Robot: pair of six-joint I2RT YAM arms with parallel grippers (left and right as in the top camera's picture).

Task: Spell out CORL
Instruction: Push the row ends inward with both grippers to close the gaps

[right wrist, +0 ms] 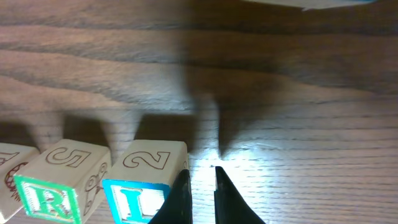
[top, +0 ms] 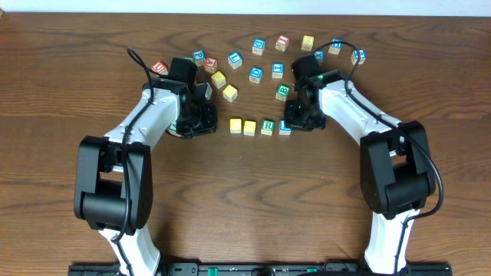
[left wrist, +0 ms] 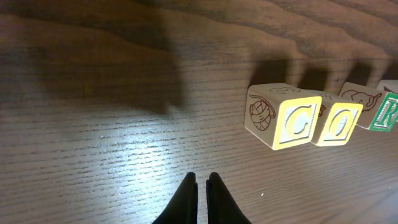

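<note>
**Though small, spells CORL in one loose row at mid-desk**

Sits on the wooden desk (top: 77, 77) between the two arms, as four wooden cubes side by side, with clear gaps between them.

Starts at the left with the C cube (left wrist: 283, 118): yellow face, pale letter C, and a brown line drawing on the adjoining pale side. Continues with the O cube (left wrist: 339, 121), with the same yellow face and an O in the same style. Follows with the R cube (right wrist: 46, 190): white face, green border, green R, plus a 5 on the neighbouring bare-wood face. Ends with the L cube (right wrist: 138, 193): blue border, blue L, and a 2 on the neighbouring face. Shows, from the left wrist, an elephant in brown outline on a pale face next to the green R.

From above, reads as two plain yellow tops, then the green-lettered one, then the blue one partly under the right arm.

Has the left gripper (left wrist: 202, 177) clenched on nothing, low over bare wood, near the C cube but apart from it. Has the right gripper (right wrist: 200, 171) just beside the L cube, fingers drawn nearly together and grasping nothing, with one finger overlapping the cube's edge in the wrist view; contact impossible to tell.

Includes loose cubes (top: 256, 73) scattered farther back, with lettering too small to read.
</note>
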